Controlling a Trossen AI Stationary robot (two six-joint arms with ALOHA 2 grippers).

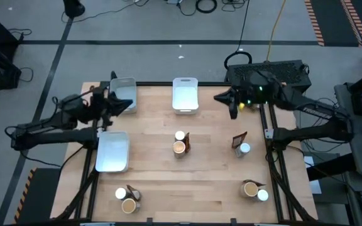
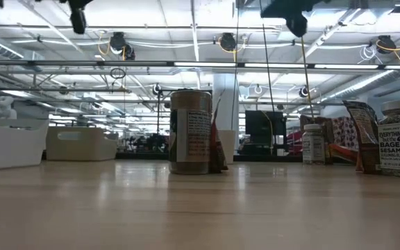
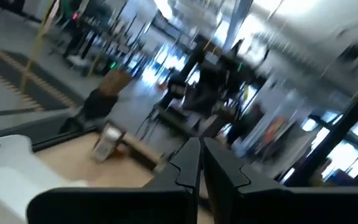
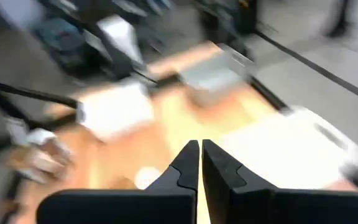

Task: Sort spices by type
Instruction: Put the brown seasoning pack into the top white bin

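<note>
The spices stand in small clusters on the wooden table. At the middle are a white-topped jar [image 1: 180, 135], a tan-topped jar [image 1: 178, 147] and a dark packet [image 1: 186, 142]. To the right stand a dark packet [image 1: 239, 140] and a white-topped jar [image 1: 245, 149]. Two more clusters stand near the front left [image 1: 126, 198] and front right [image 1: 254, 190]. My left gripper [image 1: 129, 104] [image 3: 195, 163] is shut and empty, raised by the far-left tray. My right gripper [image 1: 219, 98] [image 4: 200, 157] is shut and empty, raised near the far right edge.
Three white trays sit on the table: far left [image 1: 124, 88], far middle [image 1: 185, 94] and left [image 1: 112, 152]. A black box [image 1: 269, 74] stands beyond the far right corner. In the low view the middle jar [image 2: 190, 132] stands upright, and both grippers hang high above the table.
</note>
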